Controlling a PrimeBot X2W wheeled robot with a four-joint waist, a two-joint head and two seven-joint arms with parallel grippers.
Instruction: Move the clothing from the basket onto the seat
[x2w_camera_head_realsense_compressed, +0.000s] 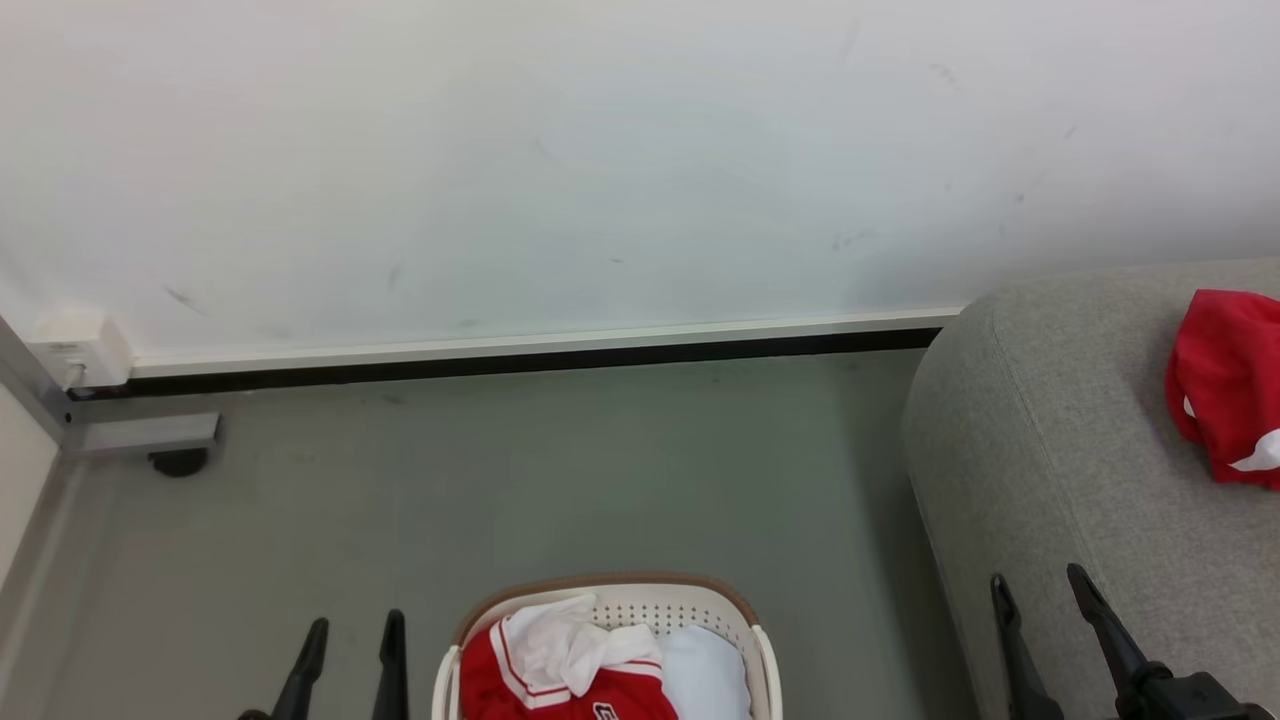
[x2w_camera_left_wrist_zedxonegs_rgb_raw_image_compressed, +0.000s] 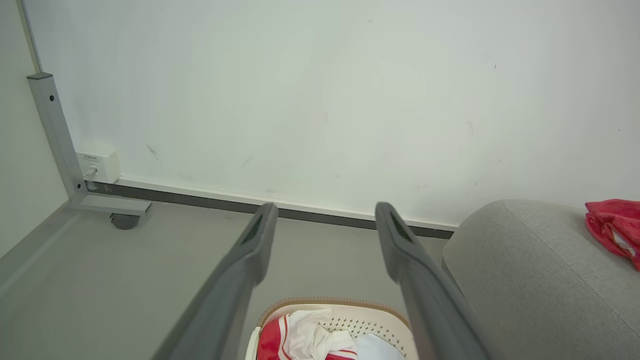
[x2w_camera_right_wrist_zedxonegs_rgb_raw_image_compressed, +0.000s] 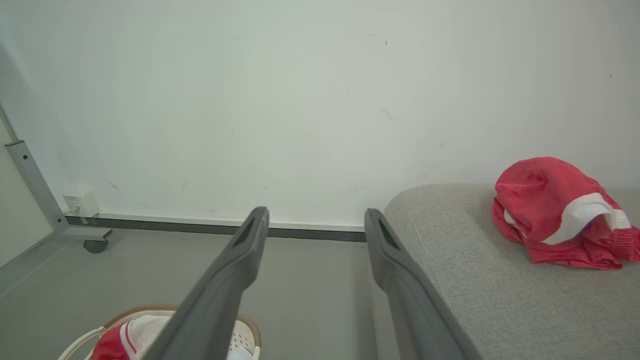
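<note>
Red fabric with white sleeves and stripe trim, the clothing lay bunched inside the basket, filling the side nearer the left gripper. A pale bluish-white pad was tucked in beside it on the basket's other side. A second red garment lay well apart from the basket, up on the light-grey seat, which stood just to the right of the basket. The left gripper hung left of the basket, above the grey floor, its two dark fingers spread apart and holding nothing. The right gripper hung right of the basket, over the seat's near edge, its jaws likewise wide and empty. Beyond the basket rose a scuffed white wall.
</note>
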